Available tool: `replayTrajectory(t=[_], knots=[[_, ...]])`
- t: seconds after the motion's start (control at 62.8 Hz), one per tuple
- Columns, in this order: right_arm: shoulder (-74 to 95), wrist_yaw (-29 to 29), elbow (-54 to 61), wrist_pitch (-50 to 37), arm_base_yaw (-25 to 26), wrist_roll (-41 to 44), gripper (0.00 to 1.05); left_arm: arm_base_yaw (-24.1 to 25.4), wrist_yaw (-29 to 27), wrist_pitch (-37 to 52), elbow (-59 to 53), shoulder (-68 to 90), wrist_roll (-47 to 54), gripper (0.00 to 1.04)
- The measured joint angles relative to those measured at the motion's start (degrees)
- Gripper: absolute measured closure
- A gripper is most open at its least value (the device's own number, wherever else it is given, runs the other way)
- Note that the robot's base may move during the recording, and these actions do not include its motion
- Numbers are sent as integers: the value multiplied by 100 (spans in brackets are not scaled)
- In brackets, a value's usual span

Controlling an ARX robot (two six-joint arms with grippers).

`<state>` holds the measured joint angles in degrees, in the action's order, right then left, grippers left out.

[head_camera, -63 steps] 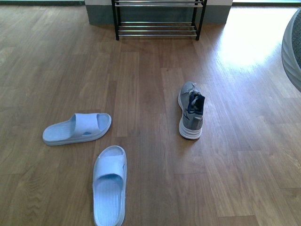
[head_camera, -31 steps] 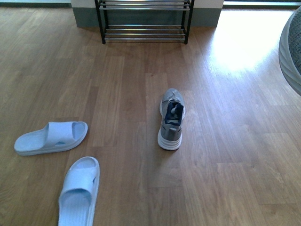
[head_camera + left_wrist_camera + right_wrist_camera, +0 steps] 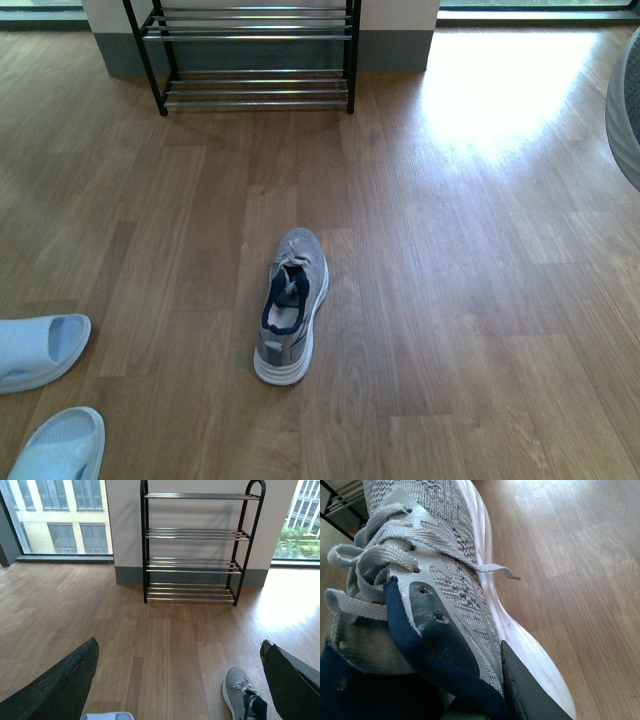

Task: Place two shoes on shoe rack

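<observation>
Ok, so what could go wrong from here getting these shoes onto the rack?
The right gripper seems to pinch its sneaker only at the collar, so it may tilt or slip. Its loose lace could snag on the chrome rods of the shoe rack. The other sneaker lies on the floor between robot and rack and could get bumped.
</observation>
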<state>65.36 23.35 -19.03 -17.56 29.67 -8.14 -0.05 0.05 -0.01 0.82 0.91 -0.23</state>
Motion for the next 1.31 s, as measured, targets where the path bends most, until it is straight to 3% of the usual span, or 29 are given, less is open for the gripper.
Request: replayTrajectory(t=[0.86, 0.923, 0.939, 1.003, 1.162, 1.306], knots=[[-4, 63, 4, 0, -31, 2, 103, 0, -7, 0, 0, 0, 0, 9], [-4, 57, 4, 0, -31, 2, 103, -415, -1099, -1038, 398, 538, -391, 9], [-4, 55, 4, 0, -28, 2, 103, -686, -1814, -1602, 680, 1043, -680, 9], [-4, 48, 4, 0, -28, 2, 103, -1010, -2551, -2055, 1023, 1996, -863, 9], [-4, 48, 4, 0, -28, 2, 103, -1725, -2549, -756, 1639, 4568, -887, 9], [-4, 48, 4, 0, -31, 2, 103, -2218, -2116, 457, 2452, 6957, -793, 9]])
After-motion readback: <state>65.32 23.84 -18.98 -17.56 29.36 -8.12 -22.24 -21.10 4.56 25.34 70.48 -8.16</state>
